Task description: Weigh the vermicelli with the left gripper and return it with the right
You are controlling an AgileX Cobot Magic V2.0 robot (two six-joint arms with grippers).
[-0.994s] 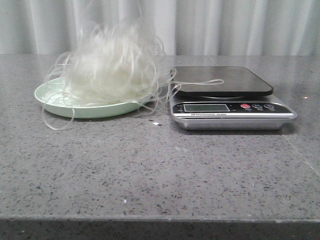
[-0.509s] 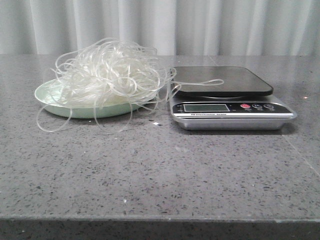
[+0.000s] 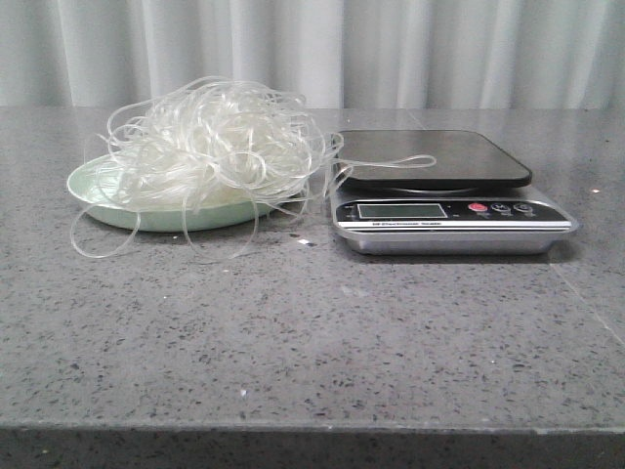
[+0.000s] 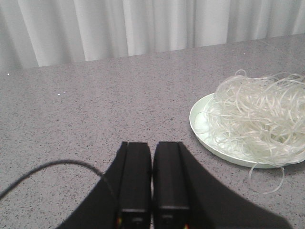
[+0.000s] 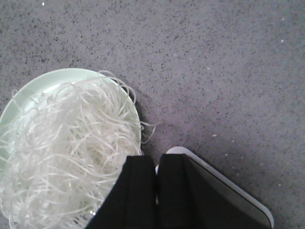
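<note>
The vermicelli (image 3: 215,147), a big tangle of translucent whitish strands, lies heaped on the pale green plate (image 3: 88,186) at the table's left. One loop reaches over the black platform of the scale (image 3: 430,156). It also shows in the left wrist view (image 4: 259,117) and the right wrist view (image 5: 62,152). My left gripper (image 4: 152,145) is shut and empty, high over bare table to the left of the plate (image 4: 200,129). My right gripper (image 5: 156,160) is shut and empty, high above the gap between plate (image 5: 38,83) and scale (image 5: 238,195). Neither gripper shows in the front view.
The silver digital scale's display and buttons (image 3: 449,210) face the table's front. The grey speckled tabletop (image 3: 312,332) stretches forward to its front edge. A white curtain (image 3: 391,49) hangs behind the table. A black cable (image 4: 47,167) loops beside the left gripper.
One second ago the vermicelli was a blurred, taller heap in motion over the plate. It has since dropped and settled, spreading loops over the plate's front rim.
</note>
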